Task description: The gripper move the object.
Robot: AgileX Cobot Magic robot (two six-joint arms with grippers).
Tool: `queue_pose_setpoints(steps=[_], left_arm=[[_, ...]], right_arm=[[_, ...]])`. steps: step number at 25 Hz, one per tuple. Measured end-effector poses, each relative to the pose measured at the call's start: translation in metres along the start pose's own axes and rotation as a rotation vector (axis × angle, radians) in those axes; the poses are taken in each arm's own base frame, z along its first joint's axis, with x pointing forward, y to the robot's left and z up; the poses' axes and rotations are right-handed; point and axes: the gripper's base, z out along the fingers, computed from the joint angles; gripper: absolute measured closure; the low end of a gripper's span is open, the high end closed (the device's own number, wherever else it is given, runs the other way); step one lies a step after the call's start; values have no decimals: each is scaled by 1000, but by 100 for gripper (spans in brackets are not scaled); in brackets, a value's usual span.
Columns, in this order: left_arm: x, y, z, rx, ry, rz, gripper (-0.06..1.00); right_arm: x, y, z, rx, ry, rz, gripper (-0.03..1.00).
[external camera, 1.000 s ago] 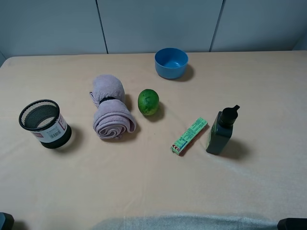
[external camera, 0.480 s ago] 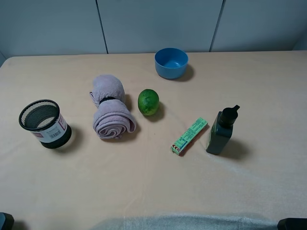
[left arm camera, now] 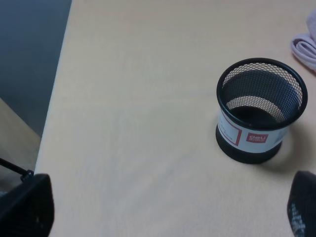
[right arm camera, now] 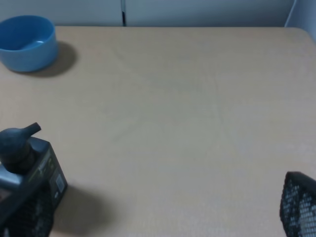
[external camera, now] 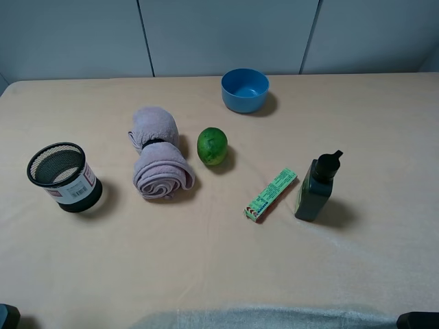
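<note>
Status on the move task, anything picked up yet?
Nothing looks done or in hand. The mesh cup, rolled towel, lime, blue bowl, green box and dark bottle all sit free on the table. Both grippers are open, holding nothing. The whole move remains.

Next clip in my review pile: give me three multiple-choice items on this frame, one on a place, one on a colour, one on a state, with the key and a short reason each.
1. What lies directly between the rolled towel and the dark bottle nearest the towel?
A. the green fruit
B. a spoon
C. a plate

2. What colour is the bowl at the far side of the table?
A. red
B. blue
C. white

3. How does the mesh cup stand?
A. upside down
B. flat on its side
C. upright, opening up, nothing visible inside

Key: 1 A, the fruit sits just beside the towel in the high view. 2 B, the bowl is plainly blue in both the high and right wrist views. 3 C, the left wrist view looks into its open top and shows only its base.
</note>
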Motion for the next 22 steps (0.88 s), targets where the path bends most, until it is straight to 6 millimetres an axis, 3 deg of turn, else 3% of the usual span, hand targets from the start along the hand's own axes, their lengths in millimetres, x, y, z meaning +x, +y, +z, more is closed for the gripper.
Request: queue_pose_setpoints(steps=[22], left_arm=[[0, 0, 0, 0, 0, 0, 1]], right_arm=[[0, 0, 0, -4, 0, 4, 28]])
